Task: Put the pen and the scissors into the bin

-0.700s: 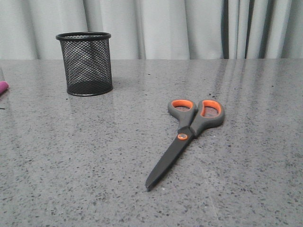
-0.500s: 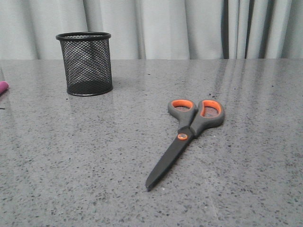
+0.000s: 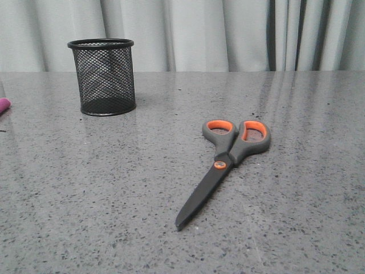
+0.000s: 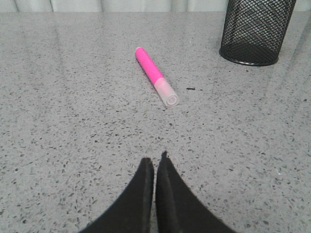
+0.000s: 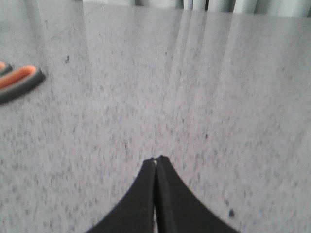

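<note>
The scissors lie flat on the grey table, blades shut and pointing toward the near edge, orange-lined loops away from me. One loop shows in the right wrist view. The black mesh bin stands upright at the far left and looks empty; it also shows in the left wrist view. The pink pen lies flat on the table with its white tip toward the gripper; only its end shows at the front view's left edge. My left gripper is shut and empty, short of the pen. My right gripper is shut and empty, right of the scissors.
The speckled grey table runs back to pale curtains. Neither arm shows in the front view.
</note>
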`<action>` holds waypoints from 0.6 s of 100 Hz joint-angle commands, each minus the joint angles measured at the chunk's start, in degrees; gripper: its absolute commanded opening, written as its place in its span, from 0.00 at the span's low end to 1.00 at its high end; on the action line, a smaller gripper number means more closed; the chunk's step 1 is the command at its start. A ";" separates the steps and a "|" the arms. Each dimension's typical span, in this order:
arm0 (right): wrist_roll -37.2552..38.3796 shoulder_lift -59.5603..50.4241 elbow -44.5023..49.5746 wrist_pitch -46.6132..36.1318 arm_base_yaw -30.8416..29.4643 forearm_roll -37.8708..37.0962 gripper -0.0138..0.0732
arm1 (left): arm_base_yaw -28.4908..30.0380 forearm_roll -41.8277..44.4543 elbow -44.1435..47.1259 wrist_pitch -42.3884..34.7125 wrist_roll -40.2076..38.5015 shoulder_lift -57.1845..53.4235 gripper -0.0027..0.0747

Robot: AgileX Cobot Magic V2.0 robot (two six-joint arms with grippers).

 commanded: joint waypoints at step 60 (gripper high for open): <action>8.68 -0.90 -4.60 -22.44 -0.33 18.84 0.08 | 0.11 -58.33 0.37 -21.07 -0.03 -1.75 0.02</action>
